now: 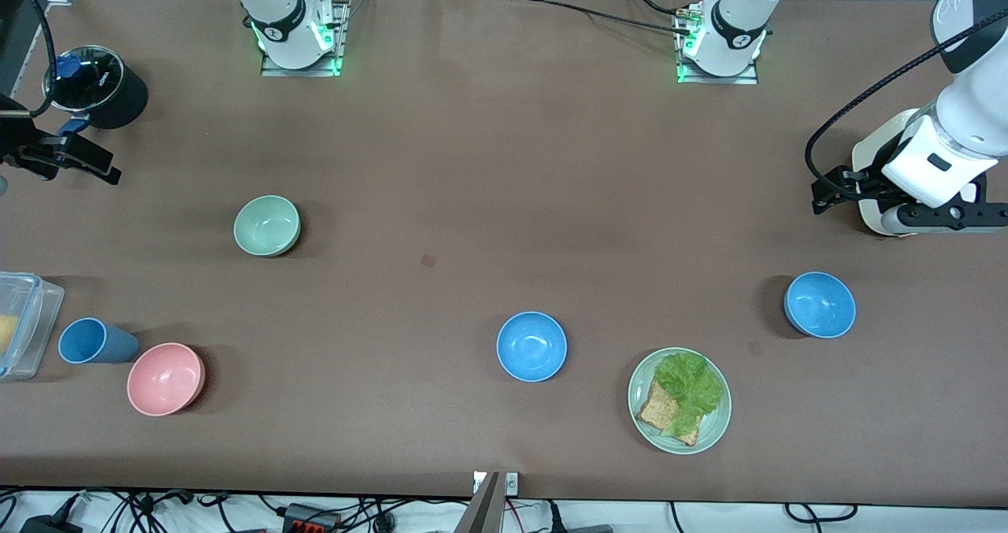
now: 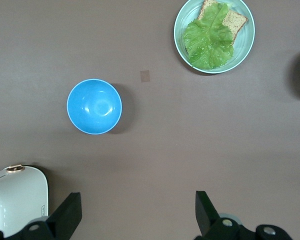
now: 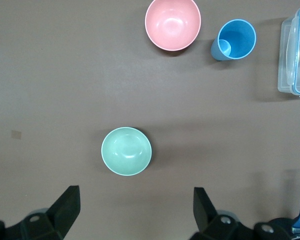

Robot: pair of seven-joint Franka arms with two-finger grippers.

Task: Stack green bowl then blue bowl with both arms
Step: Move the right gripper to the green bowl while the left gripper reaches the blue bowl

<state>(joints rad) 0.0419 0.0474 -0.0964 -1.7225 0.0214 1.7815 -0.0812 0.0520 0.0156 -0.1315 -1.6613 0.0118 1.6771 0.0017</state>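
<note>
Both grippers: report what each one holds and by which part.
Nothing is held. The left gripper is open over bare table near one blue bowl; the right gripper is open near the green bowl.

Brown table (image 1: 488, 163), cables along edge (image 1: 142, 509)

1. The desk (image 1: 472, 186) has a plain brown surface.
2. The green bowl (image 1: 267, 225) stands upright toward the right arm's end.
3. A pink bowl (image 1: 165, 378) and an upright blue cup (image 1: 93, 341) sit just beside each other, nearer the front camera than the green bowl.
4. A clear container (image 1: 24, 324) sits at the desk edge beside the cup.
5. One blue bowl (image 1: 531, 346) stands near mid-desk; a second blue bowl (image 1: 820, 305) stands toward the left arm's end.
6. A green plate (image 1: 679, 400) carrying lettuce and bread lies between them, nearer the camera.
7. A black round pot (image 1: 98, 86) stands at the right arm's end.
</note>
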